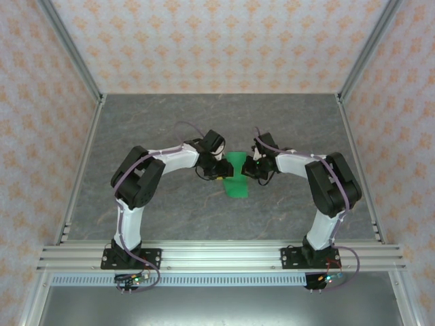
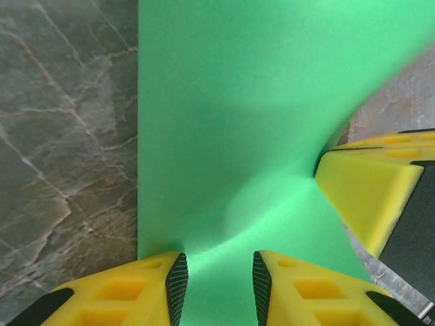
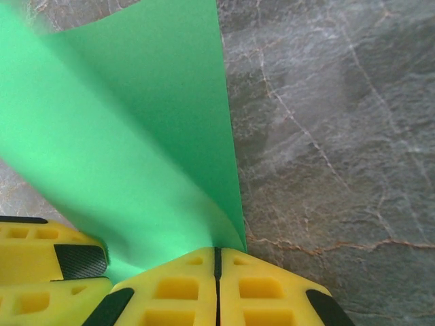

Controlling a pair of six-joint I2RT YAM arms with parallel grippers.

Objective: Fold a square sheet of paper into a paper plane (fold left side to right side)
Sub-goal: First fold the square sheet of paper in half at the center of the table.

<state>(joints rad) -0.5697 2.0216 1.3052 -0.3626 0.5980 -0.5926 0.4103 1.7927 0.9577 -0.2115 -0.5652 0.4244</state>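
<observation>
Spreading across most of the overhead view, the grey marbled table [image 1: 170, 122] carries one small patch of colour at its middle, and both arms bend in toward it. The left arm [image 1: 139, 180] and right arm [image 1: 329, 180] elbow outward so their wrists can meet head-on over the work. Between them is the square sheet of paper [image 1: 236, 178], bright green. One part rests on the table on the near side and the rest is lifted and bowed rather than flat, which suits a side being carried across for the left-to-right fold. The right gripper [image 3: 217, 261] is clamped tight, its two yellow fingers pressed together with no gap, on the sheet at the end of one straight edge. From there the paper rises and curls away to the left, so this grip probably serves as the anchor that stops the sheet sliding. The left gripper [image 2: 217, 272] stands only narrowly parted. Green paper shows in the slot between its black pads [image 2: 178, 282], but I cannot tell whether they touch it, so I judge it is lining up for a hold on the paper rather than holding it. Because the sheet is thin and springy, a pinch taken off-square would likely skew the crease.
</observation>
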